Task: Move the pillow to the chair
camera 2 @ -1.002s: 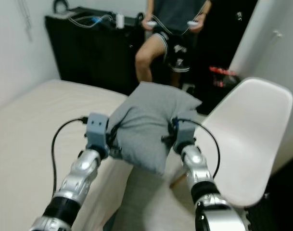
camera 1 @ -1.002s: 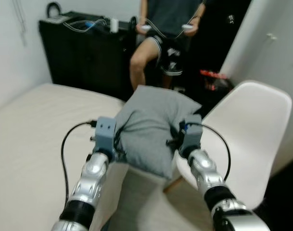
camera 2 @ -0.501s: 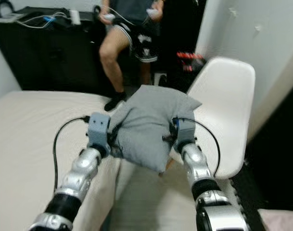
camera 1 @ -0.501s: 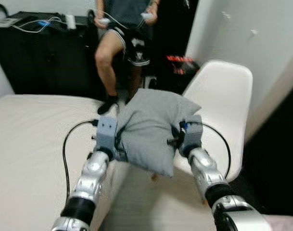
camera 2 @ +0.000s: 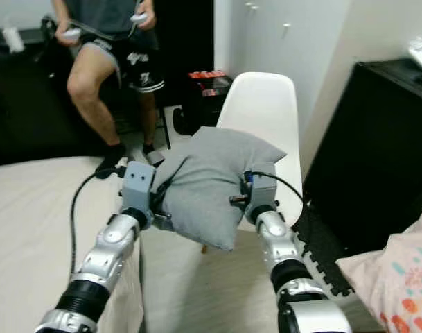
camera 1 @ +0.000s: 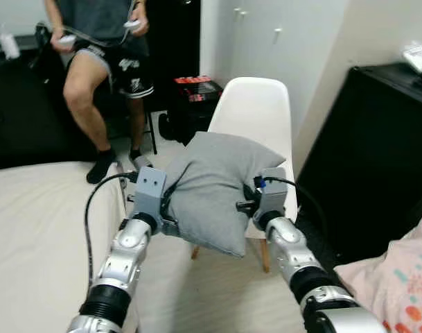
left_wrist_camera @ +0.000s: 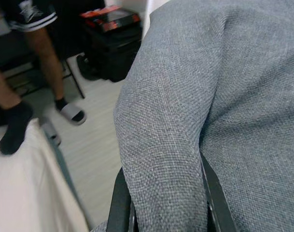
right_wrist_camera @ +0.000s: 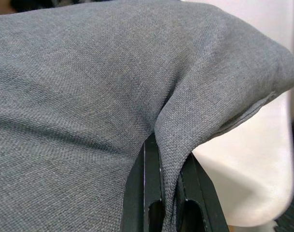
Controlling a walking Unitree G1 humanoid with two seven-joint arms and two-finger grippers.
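A grey pillow (camera 1: pixel 214 187) hangs in the air between my two arms, just in front of the white chair (camera 1: pixel 256 114). My left gripper (camera 1: pixel 170 211) is shut on a fold at the pillow's left side; in the left wrist view its black fingers (left_wrist_camera: pixel 119 203) pinch the grey pillow (left_wrist_camera: pixel 224 96). My right gripper (camera 1: pixel 247 205) is shut on the pillow's right edge, and the right wrist view has its fingers (right_wrist_camera: pixel 149 193) clamping a fold of the pillow (right_wrist_camera: pixel 79 96) over the white chair seat (right_wrist_camera: pixel 253 164). The pillow hides most of the chair's seat in the eye views.
The bed (camera 1: pixel 37 229) lies at my left. A person (camera 1: pixel 103 41) sits behind it holding controllers. A black cabinet (camera 1: pixel 366 152) stands right of the chair, a black box with a red top (camera 1: pixel 193 104) behind it, and a patterned pink cushion (camera 1: pixel 398 284) at the bottom right.
The camera has swung to the right: the chair has come from the right side to straight ahead, and the bed and person have slid left. Both grippers hold the pillow as before.
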